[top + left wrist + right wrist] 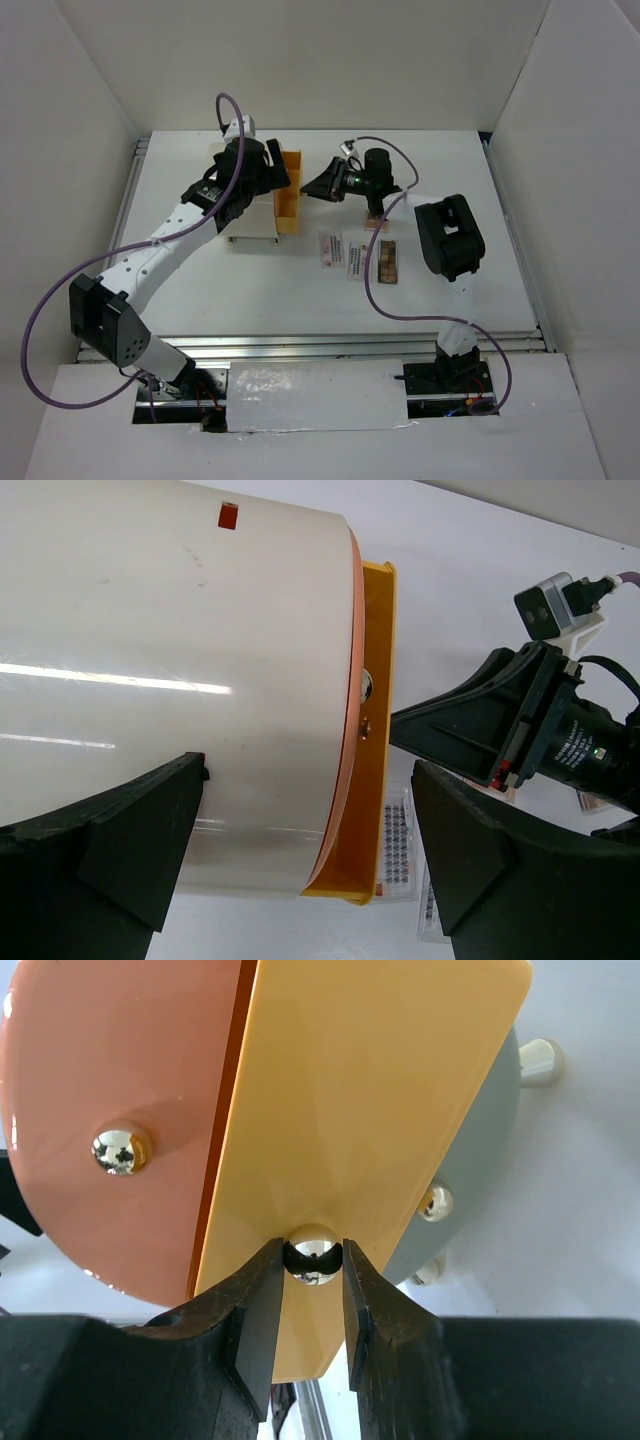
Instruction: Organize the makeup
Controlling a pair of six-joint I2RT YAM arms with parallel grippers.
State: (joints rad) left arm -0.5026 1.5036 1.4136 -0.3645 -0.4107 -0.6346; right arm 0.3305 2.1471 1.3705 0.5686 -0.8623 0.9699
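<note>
The makeup lies on the table right of the box: two white-pink flat packets [332,248] [357,260], a brown palette [388,262] and a pink-beige compact [375,218] partly under my right arm. The packets also show in the left wrist view [398,848]. My right gripper [310,188] [312,1260] is opening around the silver knob [314,1252] of the orange drawer [288,192] [380,1090], which stands pulled out of the cream cylindrical box [252,215] [170,660]. My left gripper [248,180] [310,780] is open over the box, its jaws wide apart.
The box front has a peach panel [110,1060] and a grey-blue panel [492,1130], each with a silver knob. White walls enclose the table on the left, back and right. A purple cable [375,290] loops over the table near the palette.
</note>
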